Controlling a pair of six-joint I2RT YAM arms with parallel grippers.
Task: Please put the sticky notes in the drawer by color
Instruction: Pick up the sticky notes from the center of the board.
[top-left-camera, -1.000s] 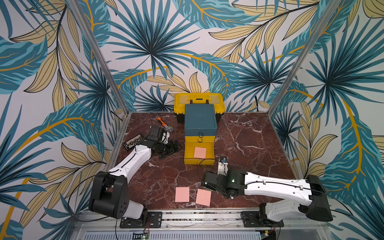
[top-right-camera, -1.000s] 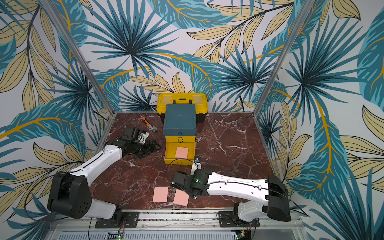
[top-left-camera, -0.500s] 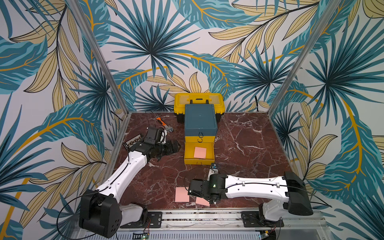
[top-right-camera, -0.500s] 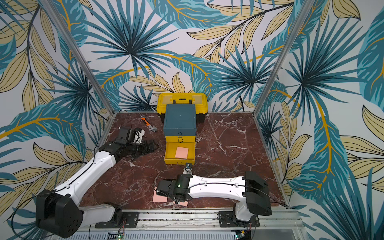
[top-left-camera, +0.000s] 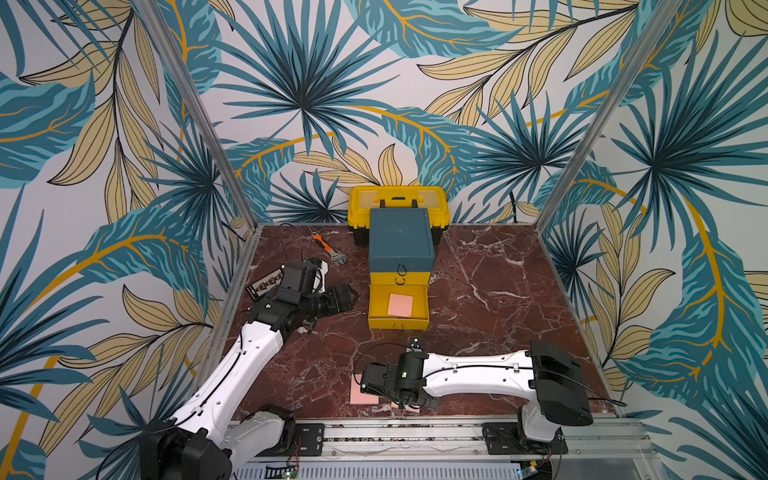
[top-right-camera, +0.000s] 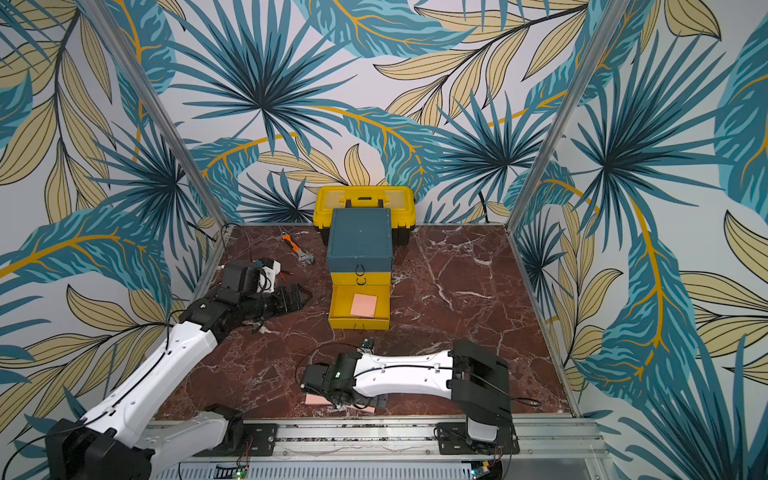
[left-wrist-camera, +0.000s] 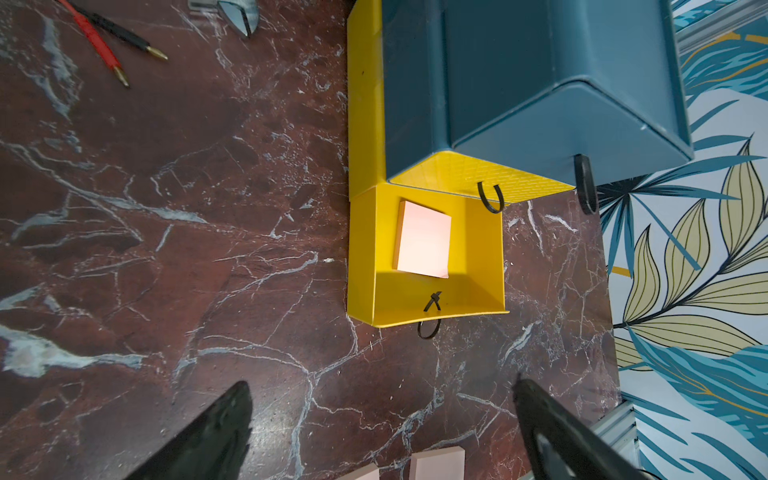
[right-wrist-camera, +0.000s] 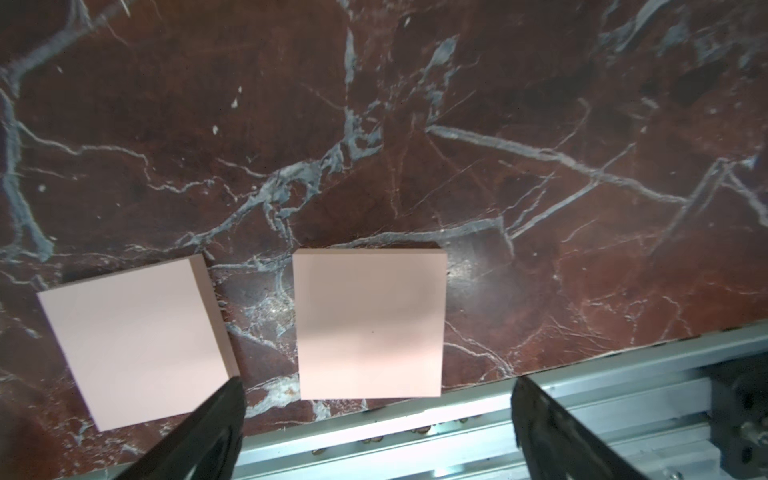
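One salmon pink pad (top-left-camera: 400, 304) lies flat in the pulled-out bottom drawer (top-left-camera: 398, 323) of the teal cabinet (top-left-camera: 401, 239). The cabinet stands at the far middle of the desk (top-left-camera: 498, 291), just in front of a yellow toolbox (top-left-camera: 361, 203). A second pink pad (right-wrist-camera: 137, 340) and a third pink pad (right-wrist-camera: 370, 324) lie side by side, slightly apart, at the desk's near edge. The right tool (right-wrist-camera: 376, 384) hangs over them, jaws spread wide, gripping nothing. The left tool (left-wrist-camera: 382, 384), likewise wide open and empty, is left of the cabinet, facing the open drawer.
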